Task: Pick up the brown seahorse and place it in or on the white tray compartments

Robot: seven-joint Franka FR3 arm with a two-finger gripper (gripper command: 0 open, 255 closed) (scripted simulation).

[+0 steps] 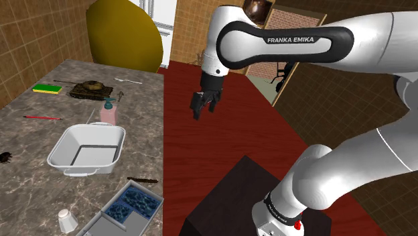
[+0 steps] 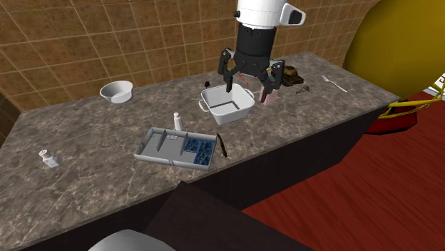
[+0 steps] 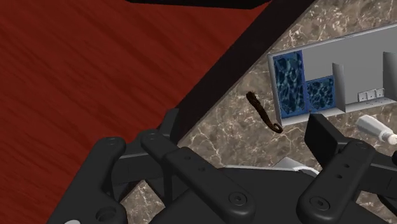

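The brown seahorse (image 1: 142, 180) (image 2: 222, 145) (image 3: 263, 112) is a thin dark curl lying flat on the marble counter, close to its front edge. It lies right beside the compartment tray (image 1: 130, 208) (image 2: 175, 146) (image 3: 331, 83), which is pale grey with blue-patterned sections at the end nearest the seahorse. My gripper (image 1: 204, 104) (image 2: 247, 82) (image 3: 238, 133) hangs open and holds nothing. It is high up over the counter's edge and the red floor, well away from the seahorse.
A white basin (image 1: 87, 149) (image 2: 228, 101) stands on the counter behind the tray. Farther back are a pink bottle (image 1: 109, 110), a toy tank (image 1: 90, 88), a sponge (image 1: 47, 88) and a red pencil (image 1: 41, 117). A small white bottle (image 1: 65, 220) and a white bowl (image 2: 117, 90) also stand on the counter.
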